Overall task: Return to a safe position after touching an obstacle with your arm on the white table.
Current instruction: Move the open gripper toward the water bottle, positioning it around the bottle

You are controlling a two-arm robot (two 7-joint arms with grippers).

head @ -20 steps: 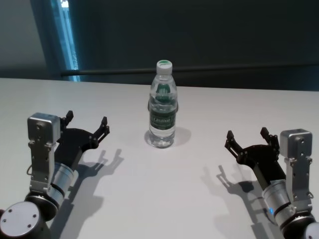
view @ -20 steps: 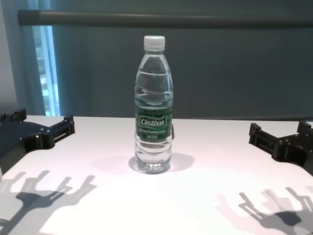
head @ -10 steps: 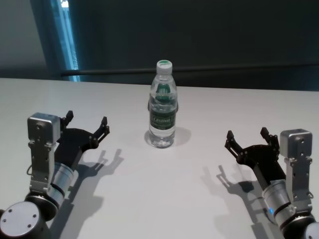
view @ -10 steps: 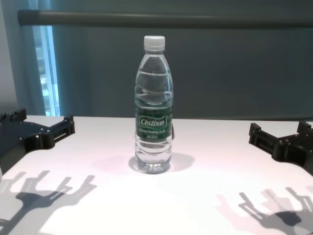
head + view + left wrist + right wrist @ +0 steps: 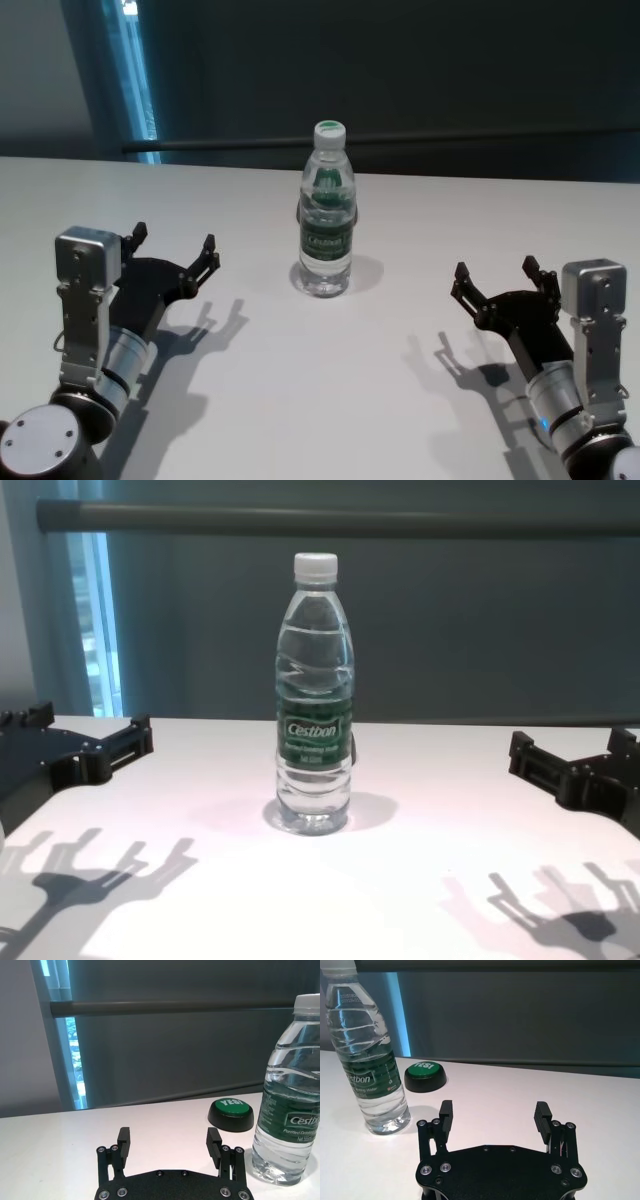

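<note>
The obstacle, a clear water bottle point(image 5: 326, 215) with a white cap and a green "Cestbon" label, stands upright at the middle of the white table point(image 5: 320, 380). It also shows in the chest view point(image 5: 314, 700), the left wrist view point(image 5: 290, 1105) and the right wrist view point(image 5: 367, 1055). My left gripper point(image 5: 172, 250) is open and empty, well to the left of the bottle and apart from it; it also shows in the left wrist view point(image 5: 169, 1142). My right gripper point(image 5: 495, 278) is open and empty, well to the right of the bottle; it also shows in the right wrist view point(image 5: 495, 1115).
A black button with a green "YES" top point(image 5: 231, 1114) sits on the table just behind the bottle, also seen in the right wrist view point(image 5: 424, 1076). A dark rail point(image 5: 400, 142) and dark wall run along the table's far edge.
</note>
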